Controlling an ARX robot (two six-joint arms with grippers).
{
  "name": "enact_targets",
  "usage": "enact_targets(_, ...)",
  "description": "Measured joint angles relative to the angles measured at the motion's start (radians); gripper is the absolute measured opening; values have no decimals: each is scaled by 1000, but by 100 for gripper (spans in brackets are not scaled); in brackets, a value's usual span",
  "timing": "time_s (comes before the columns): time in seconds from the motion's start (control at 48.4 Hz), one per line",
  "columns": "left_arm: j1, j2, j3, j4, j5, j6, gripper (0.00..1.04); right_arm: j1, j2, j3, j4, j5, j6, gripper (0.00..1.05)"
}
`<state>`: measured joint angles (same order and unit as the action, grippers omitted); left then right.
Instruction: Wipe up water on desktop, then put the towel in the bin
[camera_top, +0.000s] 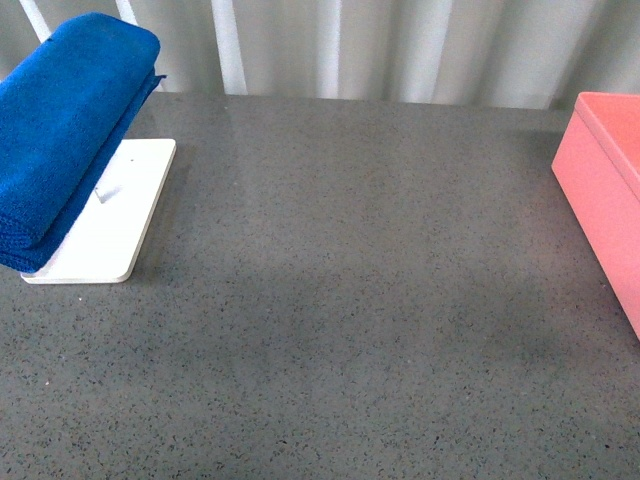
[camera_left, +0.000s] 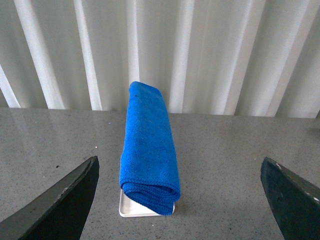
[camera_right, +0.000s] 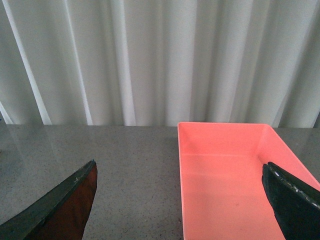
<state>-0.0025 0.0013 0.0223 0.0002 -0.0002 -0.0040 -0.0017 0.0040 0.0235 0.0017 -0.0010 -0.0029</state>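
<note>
Task not begun; fluffy royal-blue microfibre towel (camera_top: 70, 130) untouched on flat white rack base (camera_top: 120, 220); salmon-pink rectangular plastic bin (camera_right: 222, 140) empty; left gripper (camera_left: 179, 162) and right gripper (camera_right: 180, 167) spread wide.

Ahead of the left gripper (camera_left: 178, 161), the towel (camera_left: 149, 145) hides most of the white tray (camera_left: 127, 209) under it. Ahead of the right gripper (camera_right: 178, 164), the near end of the bin (camera_right: 225, 175) is cut off, and one finger (camera_right: 292, 200) covers its corner.
</note>
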Motion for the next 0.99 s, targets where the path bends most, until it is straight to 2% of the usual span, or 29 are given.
enact_targets(0.991,0,0,0,0,0,0,98,0,0,0,0,0,0,98)
